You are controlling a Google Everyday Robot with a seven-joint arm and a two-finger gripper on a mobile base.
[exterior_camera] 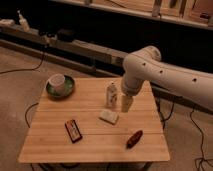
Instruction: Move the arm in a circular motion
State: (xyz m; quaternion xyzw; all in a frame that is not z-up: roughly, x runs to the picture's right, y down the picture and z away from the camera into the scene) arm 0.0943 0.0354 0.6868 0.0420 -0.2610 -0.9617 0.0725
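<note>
The arm (155,70) is hovering its tool (126,103) over the counter (50,140), openness impossible to tell; circle smoothly, clearing the bottle (112,94) at its nine o'clock.

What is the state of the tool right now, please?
Tool: open or closed cannot be told; it hangs at the end of the arm, over the wooden table, beside the small bottle.

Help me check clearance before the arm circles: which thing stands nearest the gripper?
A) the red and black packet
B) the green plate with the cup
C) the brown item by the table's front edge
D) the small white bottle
D: the gripper, at the tip of the arm, hangs over the back right part of the table, just beside the small white bottle; the other three lie farther off.
</note>
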